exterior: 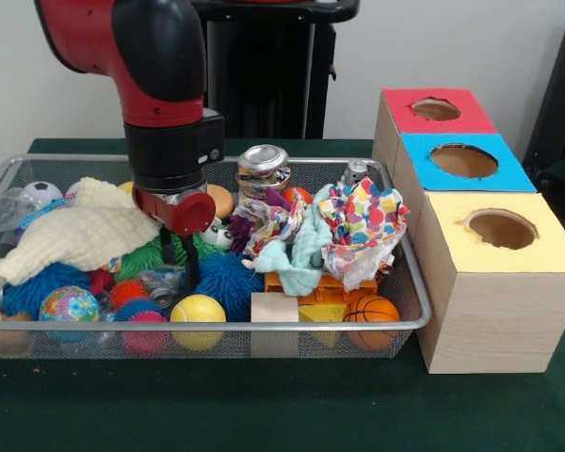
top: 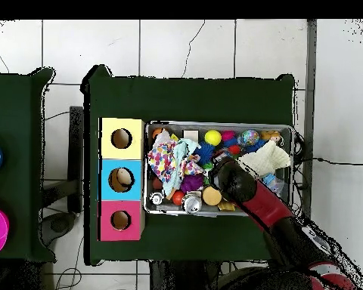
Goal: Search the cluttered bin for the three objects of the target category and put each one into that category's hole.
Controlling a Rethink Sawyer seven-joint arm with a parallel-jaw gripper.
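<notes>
Green desk (exterior: pixel 264 414) carries the wire bin (exterior: pixel 395 325); end effector (exterior: pixel 181 266), fingers slightly spread, dips among spiky balls (exterior: pixel 224 282).

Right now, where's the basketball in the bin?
In the front view the basketball sits in the bin's near right corner, against the front mesh, below the spotted cloth and right of the wooden block.
</notes>
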